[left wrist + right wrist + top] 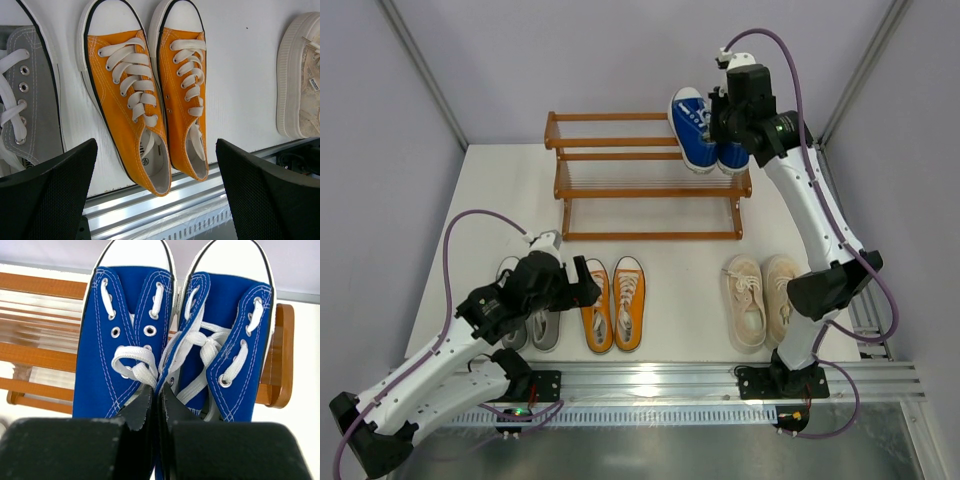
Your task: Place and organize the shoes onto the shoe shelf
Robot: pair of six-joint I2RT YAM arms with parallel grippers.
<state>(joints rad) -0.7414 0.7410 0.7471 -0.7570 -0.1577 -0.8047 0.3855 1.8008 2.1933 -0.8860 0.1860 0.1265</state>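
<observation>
White tabletop [670,275], pale walls. Right gripper [159,395], clamped on the blue sneakers' [122,325] inner collars, holds them at the shoe shelf's [640,190] top-tier right end. Left gripper [588,283], fingers spread, hovers over the orange sneakers [150,100]; its arm partly hides the grey sneakers [542,330]. Cream sneakers [760,300] lie by the right arm's base.

1. My right end effector [159,396] has its fingers pressed together on the inner collars where the two blue shoes [130,295] meet.
2. The pair is side by side, white toe caps pointing away.
3. The wooden shelf [40,355] lies behind them.
</observation>
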